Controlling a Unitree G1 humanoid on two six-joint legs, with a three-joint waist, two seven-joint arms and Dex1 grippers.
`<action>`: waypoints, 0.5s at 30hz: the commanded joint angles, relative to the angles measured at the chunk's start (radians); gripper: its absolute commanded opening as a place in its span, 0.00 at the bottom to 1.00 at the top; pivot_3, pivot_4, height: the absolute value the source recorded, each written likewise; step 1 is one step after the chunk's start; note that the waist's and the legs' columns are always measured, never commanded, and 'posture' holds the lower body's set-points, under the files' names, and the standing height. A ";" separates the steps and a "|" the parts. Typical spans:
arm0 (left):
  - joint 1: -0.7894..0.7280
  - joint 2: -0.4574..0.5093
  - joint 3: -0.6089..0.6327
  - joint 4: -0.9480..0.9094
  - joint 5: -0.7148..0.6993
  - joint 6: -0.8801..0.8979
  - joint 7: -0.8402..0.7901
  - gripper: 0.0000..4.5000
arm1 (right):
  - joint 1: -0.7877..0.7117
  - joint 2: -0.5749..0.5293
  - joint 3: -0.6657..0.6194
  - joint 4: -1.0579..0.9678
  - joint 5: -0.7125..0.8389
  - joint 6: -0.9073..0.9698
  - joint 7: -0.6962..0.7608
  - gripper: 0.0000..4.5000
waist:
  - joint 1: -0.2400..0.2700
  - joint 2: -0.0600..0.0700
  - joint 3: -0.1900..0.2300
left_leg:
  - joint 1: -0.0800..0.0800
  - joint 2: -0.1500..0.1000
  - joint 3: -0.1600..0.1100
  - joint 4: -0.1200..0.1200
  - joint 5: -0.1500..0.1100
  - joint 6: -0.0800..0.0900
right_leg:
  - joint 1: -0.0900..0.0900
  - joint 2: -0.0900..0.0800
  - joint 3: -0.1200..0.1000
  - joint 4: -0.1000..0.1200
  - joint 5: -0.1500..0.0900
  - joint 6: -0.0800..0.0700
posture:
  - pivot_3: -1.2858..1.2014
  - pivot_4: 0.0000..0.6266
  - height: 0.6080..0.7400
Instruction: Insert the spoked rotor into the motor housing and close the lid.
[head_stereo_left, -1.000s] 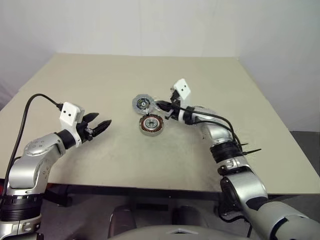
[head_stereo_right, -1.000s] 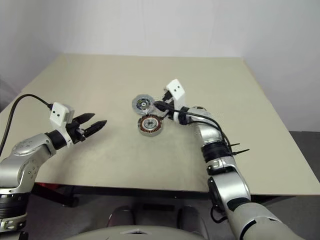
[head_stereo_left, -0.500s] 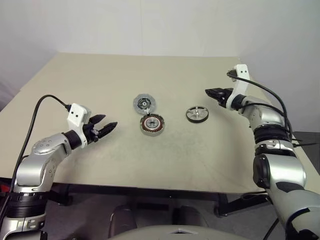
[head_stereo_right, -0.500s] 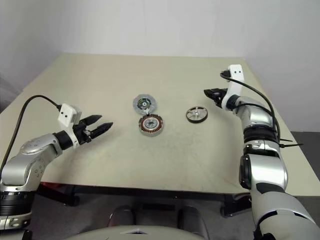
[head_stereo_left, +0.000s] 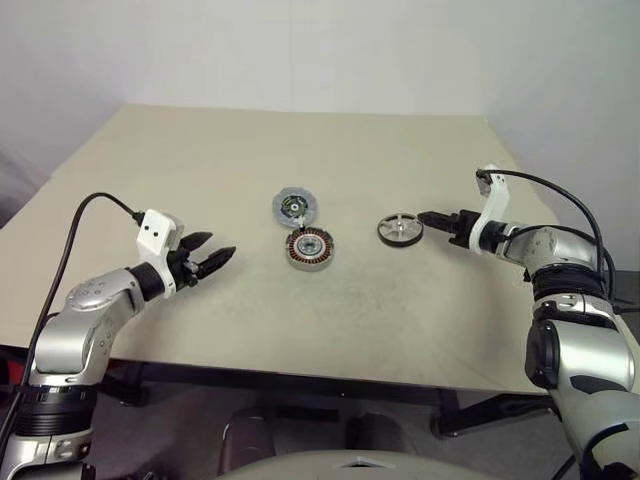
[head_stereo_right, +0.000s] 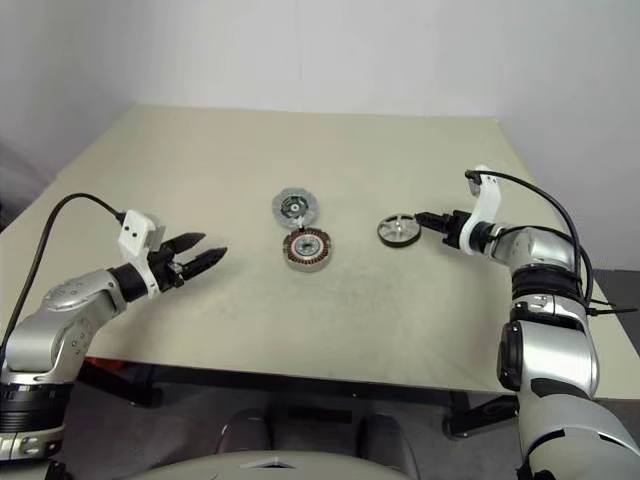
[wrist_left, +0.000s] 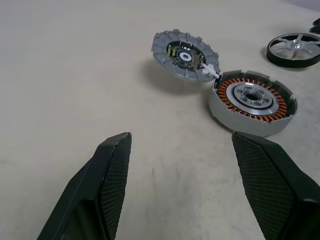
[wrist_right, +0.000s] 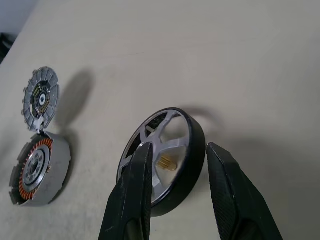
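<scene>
Right end effector (head_stereo_left: 428, 217) swung out; spoked rotor (head_stereo_left: 399, 229) just ahead of parted fingers.

Beige table (head_stereo_left: 200, 150), plain white wall (head_stereo_left: 300, 50) behind, dark floor (head_stereo_left: 300, 430) beneath

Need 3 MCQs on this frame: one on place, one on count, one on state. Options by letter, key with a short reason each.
1. Where does the small silver spoked rotor with the dark rim lie?
A. inside the housing
B. on the table, to the robot's right of the housing
C. held by the left gripper

2. How many round motor parts are on the beige table?
A. two
B. three
C. five

3. The flat grey vented lid is:
A. open, tipped up behind the housing
B. shut on the housing
C. lying across the rotor

Key: 1 B, the rotor sits apart from the round silver motor housing with copper windings, just ahead of the right gripper. 2 B, rotor, housing, lid. 3 A, the windings are exposed.
</scene>
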 joint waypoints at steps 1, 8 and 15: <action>0.000 0.011 0.013 -0.034 -0.002 -0.017 -0.007 0.75 | 0.000 0.003 -0.027 0.005 0.022 0.002 -0.012 0.41 | 0.000 0.000 0.000 | 0.000 0.000 0.000 0.000 0.000 0.000 | 0.000 0.000 0.000 0.000 0.000 0.000 | 0.52 0.00 1.00; 0.012 0.021 0.025 -0.043 -0.006 -0.013 -0.008 0.75 | 0.024 0.038 -0.037 0.000 0.045 0.042 -0.022 0.41 | 0.000 0.000 0.000 | 0.000 0.000 0.000 0.000 0.000 0.000 | 0.000 0.000 0.000 0.000 0.000 0.000 | 0.52 0.00 1.00; 0.012 0.025 0.023 -0.044 -0.004 -0.014 -0.006 0.75 | 0.039 0.109 -0.061 -0.083 0.102 0.123 -0.051 0.41 | -0.001 0.000 0.000 | 0.000 0.000 0.000 0.000 0.000 0.000 | 0.000 0.000 0.000 0.002 0.000 0.000 | 0.52 0.00 1.00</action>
